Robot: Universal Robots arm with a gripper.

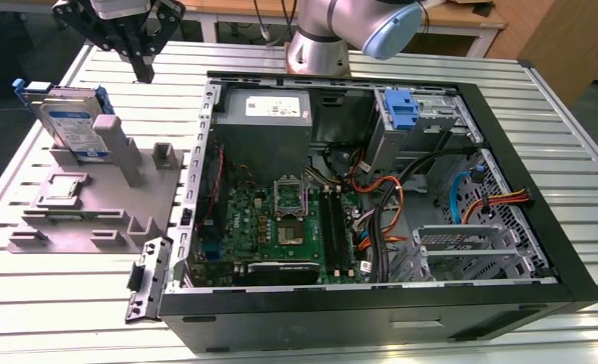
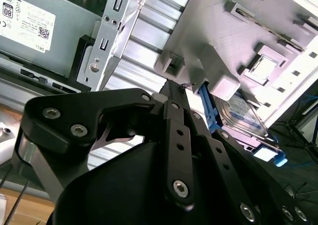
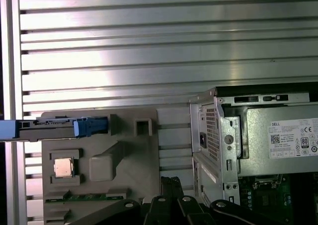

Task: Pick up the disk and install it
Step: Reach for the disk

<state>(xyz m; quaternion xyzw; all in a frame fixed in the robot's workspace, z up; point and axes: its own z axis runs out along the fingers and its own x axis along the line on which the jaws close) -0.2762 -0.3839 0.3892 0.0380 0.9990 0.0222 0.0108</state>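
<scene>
The end effector [image 1: 143,73] hangs clenched and empty above the slatted worktop [image 1: 66,303]. It is near the disk [image 1: 71,125] but apart from it, a little to the exterior view's right. The disk stands on edge in a grey fixture [image 1: 96,205], its blue carrier at both ends, with a tall grey post [image 1: 117,148] just beside its labelled face. The open computer case [image 1: 380,307] lies farther to the exterior view's right.

We see the risks gathering around that upright pose. We judge that closed fingers brought down on the disk's upper edge would knock it rather than take it, and a sideways nudge could tip it out of its slot. The post leaves little room on one face, so a finger that comes down off line could catch on it and drag the fixture across the worktop.

In the second wrist view the end effector's tip [image 2: 173,85] sits close to the fixture [image 2: 238,36], with the disk [image 2: 243,113] beyond it. Inside the case, loose cables [image 1: 380,205] cross near the metal drive cage [image 1: 471,246] and could, we think, snag a carried disk.
</scene>
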